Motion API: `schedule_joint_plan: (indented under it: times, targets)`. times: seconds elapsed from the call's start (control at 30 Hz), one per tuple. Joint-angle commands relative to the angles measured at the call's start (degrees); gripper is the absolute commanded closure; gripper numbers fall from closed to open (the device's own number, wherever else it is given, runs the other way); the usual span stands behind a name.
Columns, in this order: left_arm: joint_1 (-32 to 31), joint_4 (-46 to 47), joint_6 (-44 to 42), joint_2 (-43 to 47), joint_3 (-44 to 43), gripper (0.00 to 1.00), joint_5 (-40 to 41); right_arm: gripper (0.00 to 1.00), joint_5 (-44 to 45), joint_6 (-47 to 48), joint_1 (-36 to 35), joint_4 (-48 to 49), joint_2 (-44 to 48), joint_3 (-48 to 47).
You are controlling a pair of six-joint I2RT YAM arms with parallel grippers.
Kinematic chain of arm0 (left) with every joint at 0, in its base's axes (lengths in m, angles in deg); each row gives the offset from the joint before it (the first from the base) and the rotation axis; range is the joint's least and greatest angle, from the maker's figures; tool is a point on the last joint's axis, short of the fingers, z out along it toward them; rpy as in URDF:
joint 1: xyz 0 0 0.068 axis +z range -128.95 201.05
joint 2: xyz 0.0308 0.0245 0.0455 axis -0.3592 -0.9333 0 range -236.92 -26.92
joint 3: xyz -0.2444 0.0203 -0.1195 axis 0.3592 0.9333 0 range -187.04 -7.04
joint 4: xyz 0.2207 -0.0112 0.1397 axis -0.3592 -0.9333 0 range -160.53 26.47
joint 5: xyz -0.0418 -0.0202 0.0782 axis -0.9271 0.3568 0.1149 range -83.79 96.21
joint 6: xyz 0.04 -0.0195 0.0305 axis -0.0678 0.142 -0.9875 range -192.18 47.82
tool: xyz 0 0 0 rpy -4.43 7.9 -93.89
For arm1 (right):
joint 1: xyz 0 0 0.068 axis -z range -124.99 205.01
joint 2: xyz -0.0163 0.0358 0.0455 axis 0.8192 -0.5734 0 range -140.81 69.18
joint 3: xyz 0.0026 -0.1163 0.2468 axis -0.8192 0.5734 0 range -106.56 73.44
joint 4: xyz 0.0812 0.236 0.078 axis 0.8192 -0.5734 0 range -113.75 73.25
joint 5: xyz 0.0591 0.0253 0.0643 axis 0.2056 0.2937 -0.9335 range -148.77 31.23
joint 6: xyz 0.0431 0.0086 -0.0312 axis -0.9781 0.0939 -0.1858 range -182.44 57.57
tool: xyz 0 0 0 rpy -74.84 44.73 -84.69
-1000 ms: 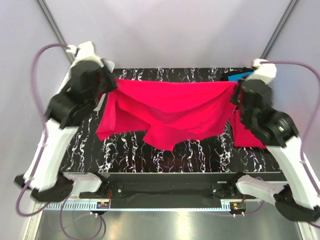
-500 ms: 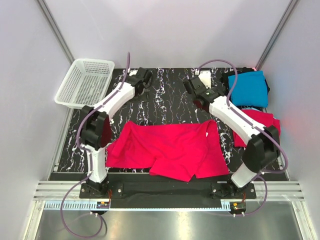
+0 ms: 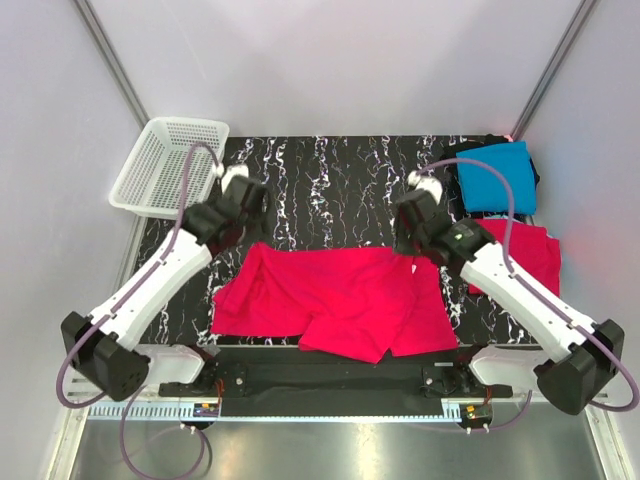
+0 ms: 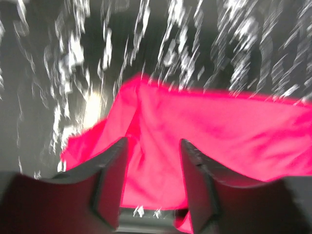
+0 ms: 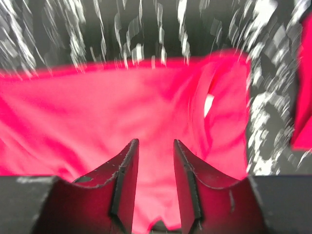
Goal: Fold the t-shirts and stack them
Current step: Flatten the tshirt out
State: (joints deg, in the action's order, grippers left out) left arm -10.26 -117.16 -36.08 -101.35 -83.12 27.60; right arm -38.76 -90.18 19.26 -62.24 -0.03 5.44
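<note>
Red shirt (image 3: 335, 300) is seen spread across the lower centre of the frame on the tabletop (image 3: 330, 185), not yet folded. Left tool (image 3: 240, 208) is held over its upper-left corner, jaws apart, nothing pinched btwn them. Right tool (image 3: 412, 232) is held over the upper-right corner by the collar, jaws also parted, no cloth gripped. Both wrist views are blurred, so motion is presumed.

Elsewhere, turquoise shirt (image 3: 495, 175) is laid at upper right, w/ second red shirt (image 3: 525, 255) just below it at the right edge. Basket (image 3: 165, 165) is parked at upper left, well apart.

Risks now. The shirt isn't flat: bottom hem is turned up mid-frame and the sleeve at frame left is bunched, so a fold made from this lay could be locked in crooked. If only the top layer is caught at the corners, the back layer would be left behind & the cloth twisted. The collar alone could be snagged on the right. The bottom edge lies close to the tabletop's near lip, so a pull toward the bases could drag it off. Second red shirt is near the right arm and could be swept by a wide swing.
</note>
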Motion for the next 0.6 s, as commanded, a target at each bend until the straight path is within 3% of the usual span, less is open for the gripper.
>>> schedule_joint_plan:
  times: [0.0, 0.2, 0.57]
  targets:
    - [-1.73, 0.01, 6.34, 5.49, 11.10, 0.52, -4.51, 0.58, -5.07, -5.64, -4.14, -3.02, 0.48, 5.59]
    - [-2.09, 1.95, 10.40, 11.59, 19.72, 0.52, -4.69, 0.58, -8.67, -12.85, -10.91, -0.39, 3.99, 13.07]
    - [-6.22, 6.95, 12.15, 3.78, 25.18, 0.48, -8.56, 0.57, -5.77, -29.90, -26.11, -1.70, 3.03, 23.97]
